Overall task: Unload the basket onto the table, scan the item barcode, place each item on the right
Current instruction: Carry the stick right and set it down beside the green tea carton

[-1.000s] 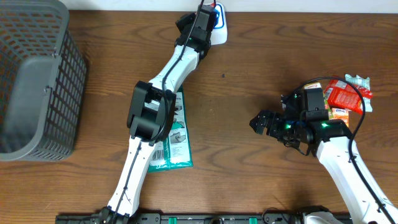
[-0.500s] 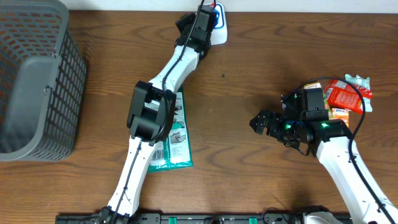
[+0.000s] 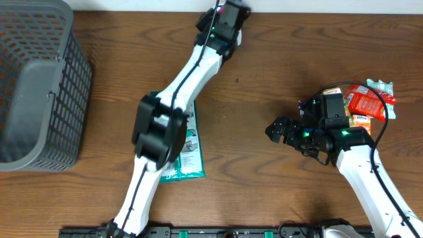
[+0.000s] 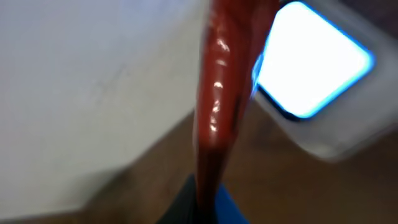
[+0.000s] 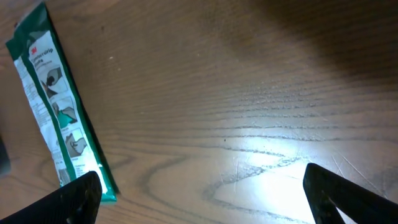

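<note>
Item 1 — red packet (image 4: pixel 217 112): clamped in left gripper (image 3: pixel 230 13), facing lit scanner (image 4: pixel 311 62) at far edge of table (image 3: pixel 277 59); scan apparently underway, unconfirmed. Right gripper (image 3: pixel 277 129) — jaws wide, empty.

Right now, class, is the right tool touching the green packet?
Apart. The overhead view shows a stretch of table between the right tool and the green packet.

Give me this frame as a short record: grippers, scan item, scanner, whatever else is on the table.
left gripper: shut on red item, at far edge of table
red item: glossy, seen edge-on, beside scanner
scanner: window lit
right gripper: open, empty, above the table
green package: lying flat
snack packets: piled at right
basket: far left
</note>
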`<control>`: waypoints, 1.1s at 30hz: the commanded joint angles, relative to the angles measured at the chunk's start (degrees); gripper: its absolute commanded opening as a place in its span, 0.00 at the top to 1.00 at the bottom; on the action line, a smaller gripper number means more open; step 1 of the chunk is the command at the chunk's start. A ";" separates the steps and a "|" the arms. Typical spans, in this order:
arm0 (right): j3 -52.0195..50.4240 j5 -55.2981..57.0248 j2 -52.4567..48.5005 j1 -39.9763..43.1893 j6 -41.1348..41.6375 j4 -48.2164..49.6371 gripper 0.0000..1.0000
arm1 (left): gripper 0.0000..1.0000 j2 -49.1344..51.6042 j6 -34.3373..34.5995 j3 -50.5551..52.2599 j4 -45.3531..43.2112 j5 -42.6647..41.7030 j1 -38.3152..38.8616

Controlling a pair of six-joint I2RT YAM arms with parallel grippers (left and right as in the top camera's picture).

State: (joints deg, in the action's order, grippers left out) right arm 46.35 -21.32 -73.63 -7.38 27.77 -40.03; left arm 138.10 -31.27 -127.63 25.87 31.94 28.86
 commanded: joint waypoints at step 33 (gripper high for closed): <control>17.68 1.99 1.99 26.14 -9.22 -12.94 0.20 | 0.86 -1.40 72.52 17.59 -9.55 -52.98 24.37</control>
State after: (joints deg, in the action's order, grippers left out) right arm 64.25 -20.03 -71.61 18.37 19.68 -52.90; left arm 134.19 38.81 -110.28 20.18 -20.12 51.16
